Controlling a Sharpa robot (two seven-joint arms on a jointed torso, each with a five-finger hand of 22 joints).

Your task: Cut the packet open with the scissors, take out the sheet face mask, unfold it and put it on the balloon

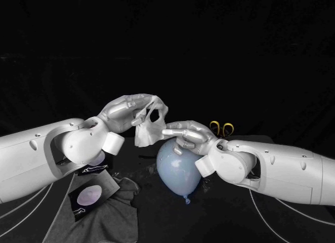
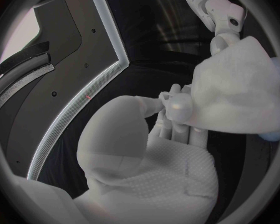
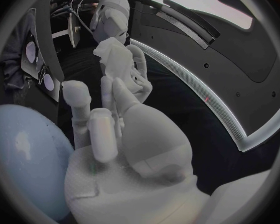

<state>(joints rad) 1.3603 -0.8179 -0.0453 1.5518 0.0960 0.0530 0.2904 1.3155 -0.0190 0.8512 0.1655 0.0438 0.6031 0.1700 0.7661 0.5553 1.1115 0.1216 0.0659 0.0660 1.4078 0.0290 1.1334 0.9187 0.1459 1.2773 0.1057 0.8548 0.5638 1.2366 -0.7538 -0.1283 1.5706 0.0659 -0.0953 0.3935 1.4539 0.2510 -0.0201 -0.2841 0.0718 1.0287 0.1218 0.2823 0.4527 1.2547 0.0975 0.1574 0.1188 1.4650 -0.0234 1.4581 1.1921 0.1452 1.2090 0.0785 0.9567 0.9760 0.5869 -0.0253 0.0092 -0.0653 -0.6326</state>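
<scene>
**Head view.** The left hand (image 1: 129, 112) is raised above the table with its fingers closed on the upper edge of the sheet face mask (image 1: 149, 129). The mask hangs free as a pale, partly opened sheet, just above and beside the top of the balloon (image 1: 176, 169). Holding it by the top edge lets its own weight draw it open. The balloon lies on the table, knot toward the robot. The right hand (image 1: 188, 135) sits over its upper end with fingers curled toward the mask. Its fingertips meet the lower corner of the mask, but whether they pinch it cannot be told. The scissors (image 1: 222, 127) lie behind the right wrist, only their yellow handles showing. The cut packet (image 1: 89, 196) rests on a grey cloth (image 1: 120, 215) under the left arm. Both are well apart from the working area, so the cutting and extraction appear finished.

**Left wrist view.** The fingertips (image 2: 176, 103) are drawn together on a gathered fold of the mask, which spreads away from them as a broad white sheet. A sliver of pale blue balloon shows past its far edge.

**Right wrist view.** The right palm lies beside the balloon. Its fingers reach up to the hanging mask, but the contact itself is hidden. The placing step is judged to be under way, with the mask not yet draped.
</scene>
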